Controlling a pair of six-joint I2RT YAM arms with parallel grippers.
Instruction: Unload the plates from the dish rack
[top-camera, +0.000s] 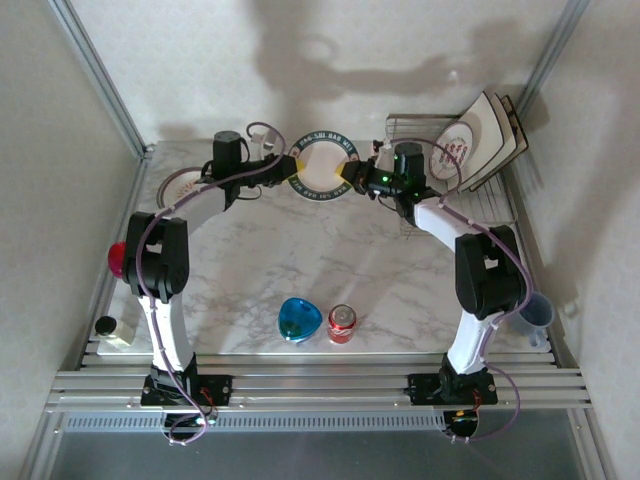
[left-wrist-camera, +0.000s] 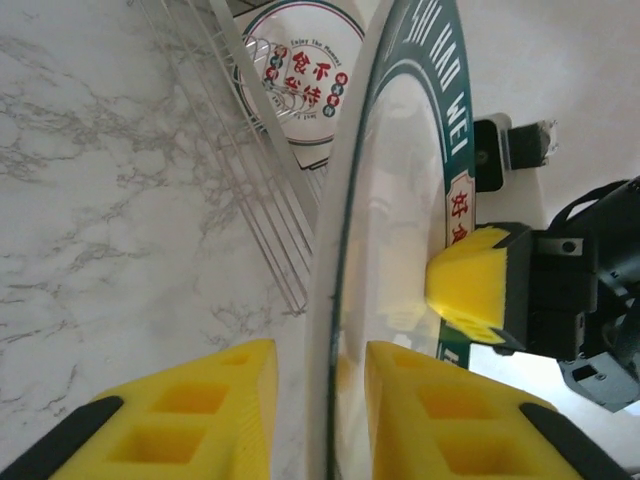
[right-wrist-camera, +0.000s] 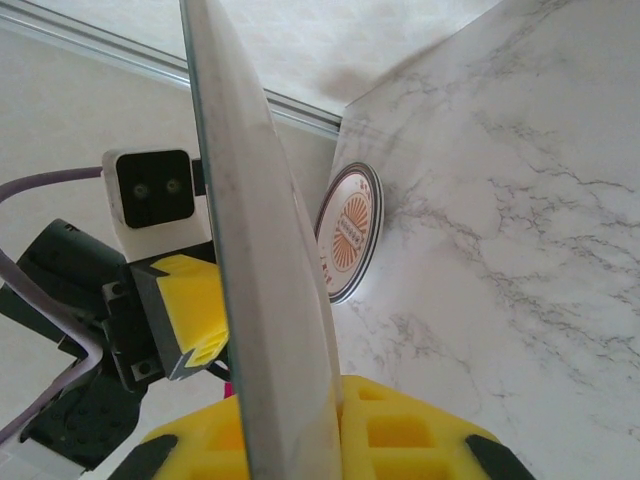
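Marble table (top-camera: 300, 260) runs under both arms, with the rack (top-camera: 482, 205) at its far right corner and plates (top-camera: 485, 135) leaning in it. Just left of the rack, my right claw (top-camera: 352, 172) is clenched on a plate (top-camera: 322, 165), held roughly level in the air so my left claw (top-camera: 291, 165) can straddle the opposite rim. The left one does not pinch yet. I judge this a handover toward the flat plate (top-camera: 175, 187) far left of the rack.
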